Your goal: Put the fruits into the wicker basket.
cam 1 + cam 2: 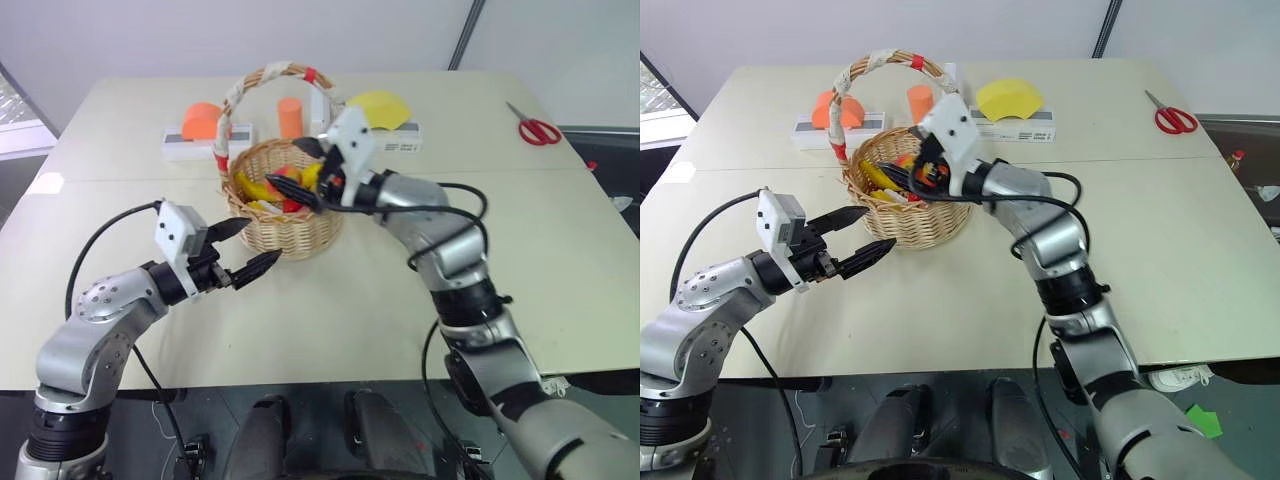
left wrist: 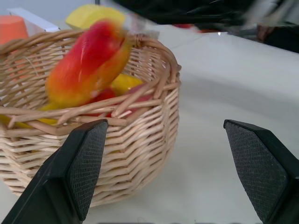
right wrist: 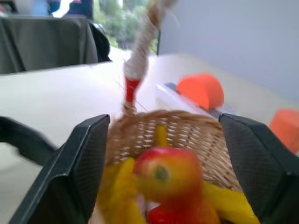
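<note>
1. The wicker basket is seen standing on the pale table, a little above and left of the middle of the left eye view, its cloth-wrapped handle arching upward.
2. The banana and a red fruit are seen lying inside the basket.
3. A second red-and-yellow fruit is shown in the right wrist view between the spread fingers, above the other fruit in the basket; no finger is seen touching it.
4. The right gripper is held over the basket's opening, with its jaws spread wide and nothing pinched.
5. The left gripper is seen at the lower left of the basket, just beside its wall, with jaws spread and empty.
6. An orange block and a yellow block are seen on white boxes behind the basket, in the upper part of the frame.
7. Red scissors are seen at the upper right, well apart from the basket.
</note>
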`<action>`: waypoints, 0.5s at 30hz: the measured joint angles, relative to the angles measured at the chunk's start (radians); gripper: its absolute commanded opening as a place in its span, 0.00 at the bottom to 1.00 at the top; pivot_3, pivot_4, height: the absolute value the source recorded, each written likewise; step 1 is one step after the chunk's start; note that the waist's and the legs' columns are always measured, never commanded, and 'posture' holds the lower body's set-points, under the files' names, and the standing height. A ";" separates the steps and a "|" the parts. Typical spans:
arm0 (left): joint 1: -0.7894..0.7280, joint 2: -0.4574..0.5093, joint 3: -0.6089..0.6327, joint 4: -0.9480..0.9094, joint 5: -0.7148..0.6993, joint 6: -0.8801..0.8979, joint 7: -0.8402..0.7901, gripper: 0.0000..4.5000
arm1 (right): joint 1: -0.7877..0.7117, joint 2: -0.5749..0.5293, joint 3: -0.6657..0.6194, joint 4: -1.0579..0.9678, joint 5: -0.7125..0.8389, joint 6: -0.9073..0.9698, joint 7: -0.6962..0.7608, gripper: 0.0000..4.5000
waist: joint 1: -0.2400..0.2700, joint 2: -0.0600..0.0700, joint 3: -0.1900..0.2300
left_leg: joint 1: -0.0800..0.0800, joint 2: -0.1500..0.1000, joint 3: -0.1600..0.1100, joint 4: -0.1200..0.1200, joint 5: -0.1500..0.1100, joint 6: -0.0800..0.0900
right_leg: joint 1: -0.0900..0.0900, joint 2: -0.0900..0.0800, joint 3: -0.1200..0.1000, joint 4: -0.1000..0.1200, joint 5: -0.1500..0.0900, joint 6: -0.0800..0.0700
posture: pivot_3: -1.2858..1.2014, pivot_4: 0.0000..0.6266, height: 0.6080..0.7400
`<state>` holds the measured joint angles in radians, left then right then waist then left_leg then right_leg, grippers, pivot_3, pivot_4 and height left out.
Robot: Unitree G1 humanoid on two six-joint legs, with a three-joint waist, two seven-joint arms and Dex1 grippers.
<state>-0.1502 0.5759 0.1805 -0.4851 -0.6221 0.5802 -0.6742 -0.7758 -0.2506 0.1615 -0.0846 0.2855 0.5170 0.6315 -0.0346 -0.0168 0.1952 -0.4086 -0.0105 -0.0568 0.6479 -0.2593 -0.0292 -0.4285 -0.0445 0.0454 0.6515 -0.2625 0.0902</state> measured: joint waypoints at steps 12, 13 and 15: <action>-0.026 -0.062 0.028 0.039 -0.036 -0.030 0.007 0.94 | 0.028 0.076 -0.145 0.157 -0.027 -0.032 -0.216 0.84 | -0.010 0.000 0.000 | 0.003 0.004 0.001 0.000 0.002 -0.004 | 0.000 0.008 0.001 0.004 0.001 -0.002 | 0.52 0.24 1.00; -0.030 -0.064 0.027 0.045 -0.035 -0.031 0.007 0.94 | 0.003 0.093 -0.145 0.217 -0.035 -0.061 -0.225 0.77 | -0.010 0.000 0.000 | 0.003 0.004 0.001 0.000 0.002 -0.004 | 0.000 0.008 0.001 0.004 0.001 -0.002 | 0.52 0.24 1.00; -0.035 -0.066 0.021 0.049 -0.034 -0.033 0.007 0.94 | -0.034 0.121 -0.144 0.301 -0.048 -0.108 -0.233 0.58 | -0.009 0.000 0.000 | 0.002 0.004 0.001 0.000 0.002 -0.004 | 0.000 0.008 0.001 0.004 0.001 -0.002 | 0.52 0.24 1.00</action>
<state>-0.1855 0.5102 0.2020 -0.4363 -0.6564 0.5471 -0.6671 -0.8095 -0.1293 0.0172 0.2169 0.2374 0.4086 0.3986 -0.0437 -0.0167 0.1952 -0.4062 -0.0064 -0.0563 0.6483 -0.2569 -0.0327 -0.4284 -0.0363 0.0469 0.6557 -0.2616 0.0883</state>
